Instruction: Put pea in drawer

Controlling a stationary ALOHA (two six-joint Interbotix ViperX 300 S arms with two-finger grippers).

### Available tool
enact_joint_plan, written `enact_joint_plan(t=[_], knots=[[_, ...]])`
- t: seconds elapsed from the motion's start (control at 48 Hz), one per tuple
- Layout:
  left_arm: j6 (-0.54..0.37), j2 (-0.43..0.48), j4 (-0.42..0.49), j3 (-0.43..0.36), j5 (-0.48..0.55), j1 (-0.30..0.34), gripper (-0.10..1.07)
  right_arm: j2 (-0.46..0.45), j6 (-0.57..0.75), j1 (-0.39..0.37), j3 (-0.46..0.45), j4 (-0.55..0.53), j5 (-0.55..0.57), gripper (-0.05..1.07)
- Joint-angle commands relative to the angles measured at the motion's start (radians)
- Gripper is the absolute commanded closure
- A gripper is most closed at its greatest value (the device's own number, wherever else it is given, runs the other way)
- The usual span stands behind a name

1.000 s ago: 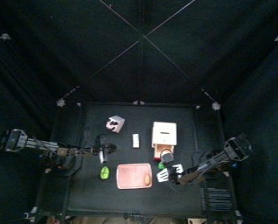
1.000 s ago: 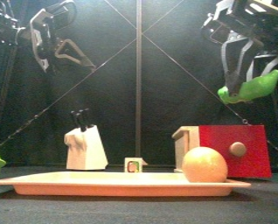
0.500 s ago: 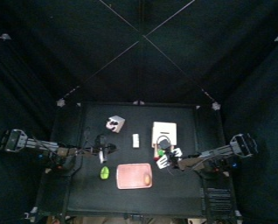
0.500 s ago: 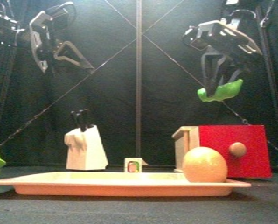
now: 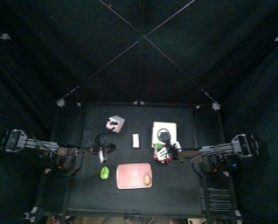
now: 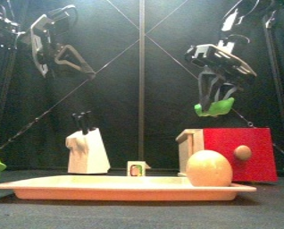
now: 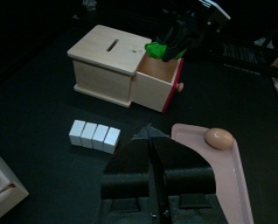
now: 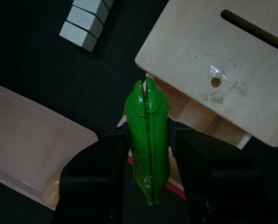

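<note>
My right gripper (image 8: 142,112) is shut on the pea (image 8: 146,147), a bright green pod, and holds it in the air over the pulled-out drawer (image 8: 212,122) of the tan wooden box (image 8: 229,54). In the front view the pea (image 6: 213,108) hangs above the box (image 6: 190,148) and its red drawer front (image 6: 241,154). The left wrist view shows the pea (image 7: 162,49) over the open drawer (image 7: 163,86). In the top view the right gripper (image 5: 163,153) is at the box's near edge (image 5: 165,131). My left gripper (image 7: 153,140) is shut and empty, raised at the left (image 6: 45,55).
A pink tray (image 6: 96,188) lies at the front with a tan egg (image 6: 209,168) on it. White blocks (image 7: 91,134) lie beside the box. A white knife block (image 6: 87,150) stands at the back left. A bright green oval piece (image 5: 104,173) lies left of the tray.
My right gripper has carried the pea backward, from the front right of the table to just above the open drawer. The left arm has not moved.
</note>
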Motion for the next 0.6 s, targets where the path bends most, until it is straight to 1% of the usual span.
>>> enact_joint_plan(t=[0.0,0.167,0.354,0.583], knots=[[-0.002,-0.003,-0.003,-0.009,0.006,0.003,0.67,-0.012,-0.003,-0.012,0.003,-0.002,-0.003,0.37],[-0.002,-0.003,-0.005,-0.008,0.006,0.003,0.67,-0.018,0.000,-0.021,0.046,0.000,-0.003,0.37],[-0.002,-0.003,-0.005,-0.008,0.006,0.005,0.67,-0.011,0.002,-0.028,0.061,0.002,-0.009,0.36],[-0.002,-0.003,-0.005,-0.008,0.006,0.006,0.67,0.003,0.005,-0.029,0.063,0.003,-0.011,0.28]])
